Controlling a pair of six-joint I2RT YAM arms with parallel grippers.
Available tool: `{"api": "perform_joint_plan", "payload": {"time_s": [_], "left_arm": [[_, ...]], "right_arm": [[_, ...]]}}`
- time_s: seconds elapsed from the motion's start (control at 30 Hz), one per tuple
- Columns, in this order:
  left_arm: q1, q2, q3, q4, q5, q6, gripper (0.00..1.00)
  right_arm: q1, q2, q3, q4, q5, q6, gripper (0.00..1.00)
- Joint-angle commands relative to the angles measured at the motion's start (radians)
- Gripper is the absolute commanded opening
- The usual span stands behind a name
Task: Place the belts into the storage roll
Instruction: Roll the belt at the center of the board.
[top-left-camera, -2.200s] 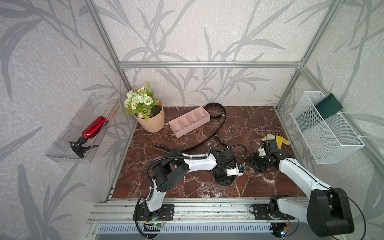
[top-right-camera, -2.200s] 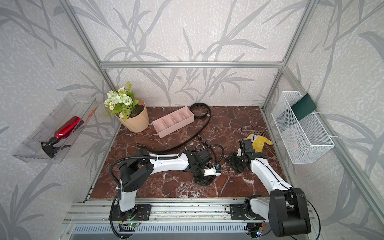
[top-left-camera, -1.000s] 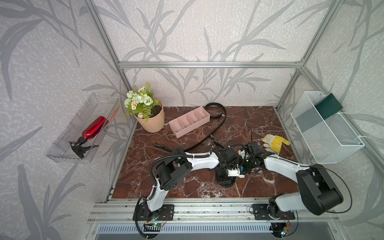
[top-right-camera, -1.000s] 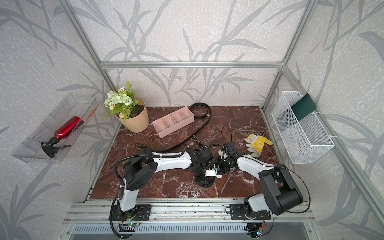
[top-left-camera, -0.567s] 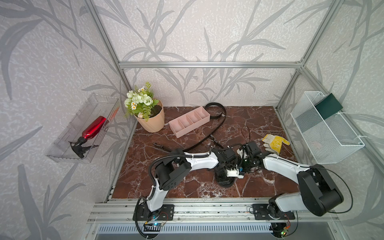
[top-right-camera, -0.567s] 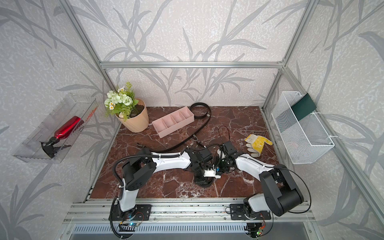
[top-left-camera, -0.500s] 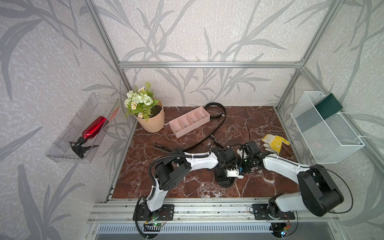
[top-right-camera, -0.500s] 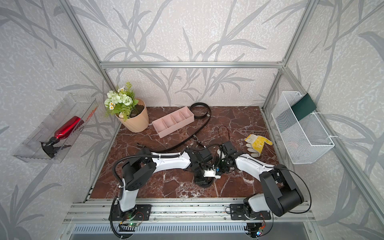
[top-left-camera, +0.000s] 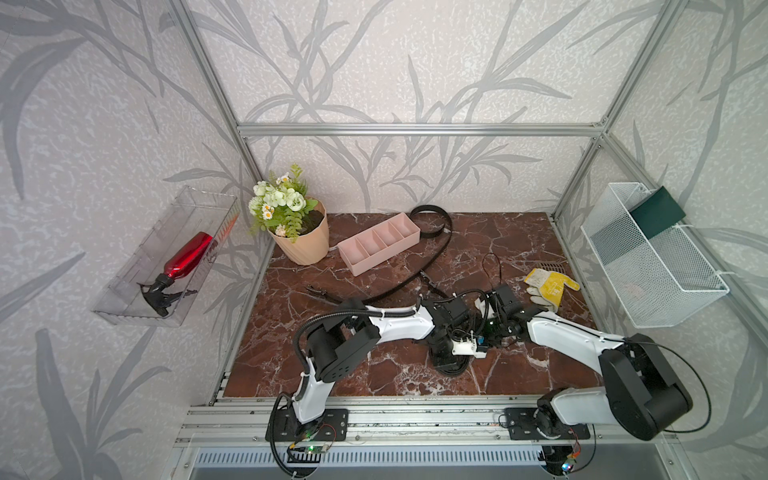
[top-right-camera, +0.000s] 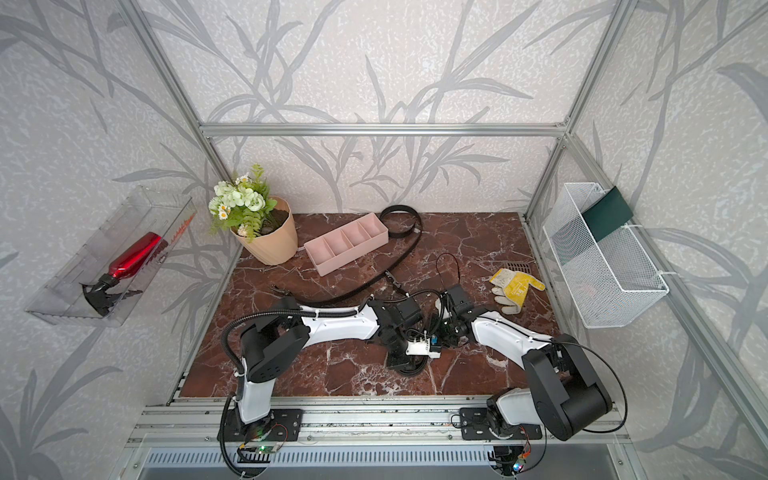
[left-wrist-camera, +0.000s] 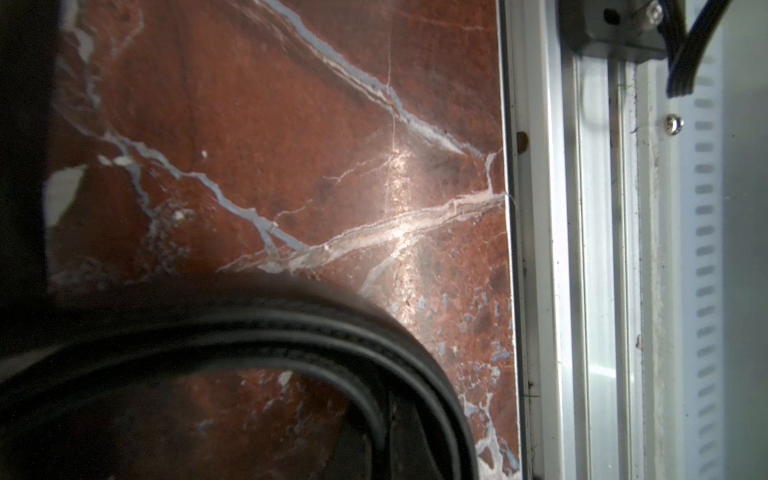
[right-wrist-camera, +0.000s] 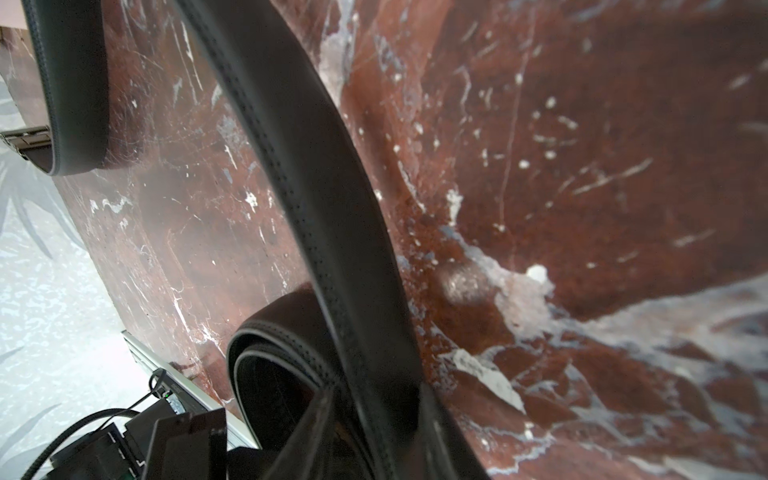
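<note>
A black stitched leather belt (top-left-camera: 397, 282) trails flat across the veined red marble tabletop (top-left-camera: 498, 232), looping behind the pale pink four-compartment plastic storage roll (top-left-camera: 379, 242). A second belt is wound into a coil (top-left-camera: 449, 362) beneath the left pincer (top-left-camera: 446, 353), which is fully closed, seemingly on the coil. The right pincer (top-left-camera: 484, 328) sits close beside it, hidden among black parts, so its opening cannot be told.
</note>
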Motion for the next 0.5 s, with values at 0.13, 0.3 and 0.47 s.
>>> {"api": "perform_joint_plan", "payload": {"time_s": [0.13,0.3,0.47], "left_arm": [[0.052,0.001,-0.026,0.025,-0.025,-0.069,0.04],[0.06,-0.018,-0.048,0.048,-0.017,-0.087,0.04],[0.07,-0.037,-0.061,0.053,-0.011,-0.088,0.04]], "right_arm": [[0.006,-0.142,-0.21,-0.07,-0.021,0.072,0.55],[-0.032,-0.208,-0.239,-0.144,-0.015,0.067,0.55],[-0.057,-0.304,-0.257,-0.21,-0.015,0.058,0.55]]}}
